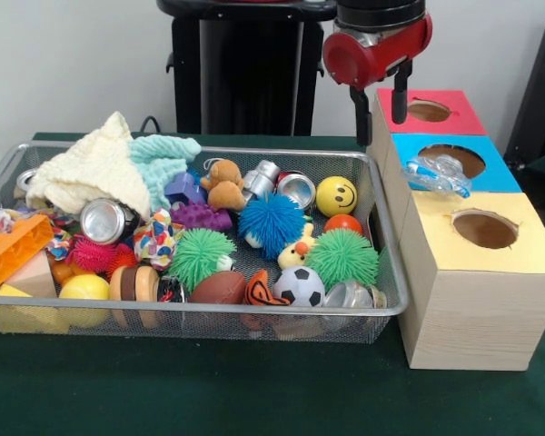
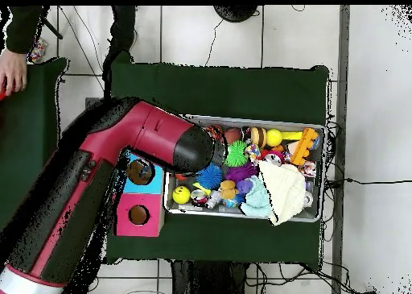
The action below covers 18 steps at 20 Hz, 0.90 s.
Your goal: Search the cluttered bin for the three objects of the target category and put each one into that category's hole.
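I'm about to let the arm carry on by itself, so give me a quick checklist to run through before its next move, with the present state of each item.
1. Gripper empty: ok, its fingers are apart with nothing between them.
2. Gripper clear of the bin: ok, it hangs high above the bin's end next to the boxes.
3. Red box hole free: ok, nothing shows in it.
4. Blue box hole free: not ok, a clear plastic bottle lies on top at the hole's edge.
5. Yellow box hole free: ok.
6. Person's hand away from the bin: ok, it is at the overhead view's edge.
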Each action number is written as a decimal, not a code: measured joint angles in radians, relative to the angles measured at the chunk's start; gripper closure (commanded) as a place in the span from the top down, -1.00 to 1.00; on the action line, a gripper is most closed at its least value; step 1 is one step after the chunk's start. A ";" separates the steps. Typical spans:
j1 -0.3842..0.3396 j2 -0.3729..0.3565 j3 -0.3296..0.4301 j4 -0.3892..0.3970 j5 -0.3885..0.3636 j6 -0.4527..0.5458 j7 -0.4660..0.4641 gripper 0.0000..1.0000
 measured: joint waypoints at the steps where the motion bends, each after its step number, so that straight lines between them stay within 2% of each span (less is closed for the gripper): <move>1: -0.003 0.000 0.000 -0.002 0.001 0.000 0.000 1.00; 18: -0.013 0.002 0.002 -0.027 0.064 0.000 0.000 1.00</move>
